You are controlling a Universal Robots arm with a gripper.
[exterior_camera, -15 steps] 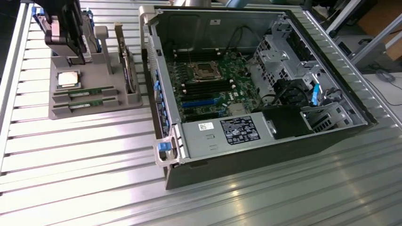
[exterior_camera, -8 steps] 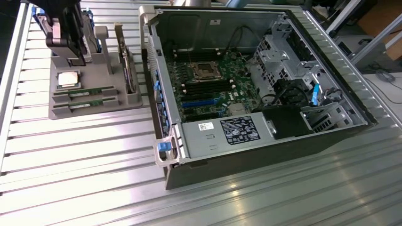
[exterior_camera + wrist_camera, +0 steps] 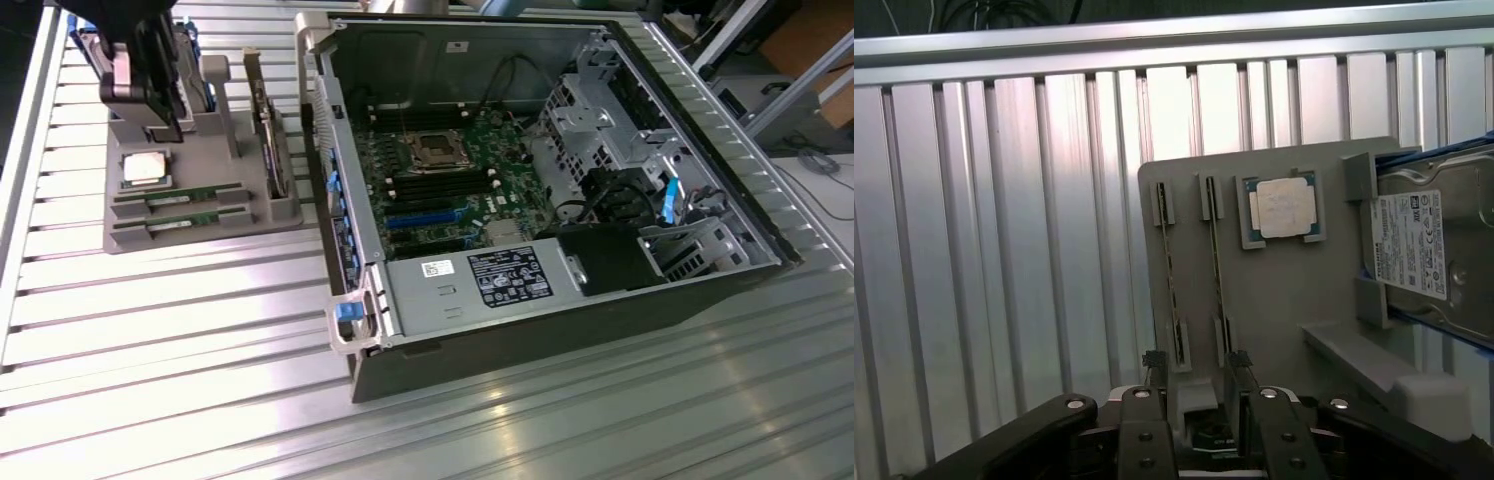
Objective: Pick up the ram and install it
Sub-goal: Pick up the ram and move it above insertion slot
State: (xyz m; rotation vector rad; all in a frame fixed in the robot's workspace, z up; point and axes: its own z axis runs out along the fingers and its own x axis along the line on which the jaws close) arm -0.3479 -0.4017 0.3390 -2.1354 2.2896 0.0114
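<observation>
A ribbed aluminium table (image 3: 160, 350) carries two things. A grey parts holder (image 3: 274, 215) stands toward the exterior view's left, and an open desktop computer case (image 3: 534, 345) lies just beside it.

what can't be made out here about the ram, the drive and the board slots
- ram: the wrist view sees both sticks edge-on, so chips and labels are hidden; in the exterior view they are too small.
- drive: cut off by the wrist picture's edge.
- board slots: exterior view, too small to tell how the latches stand.
- gripper: body cut off by the wrist picture's edge.
</observation>
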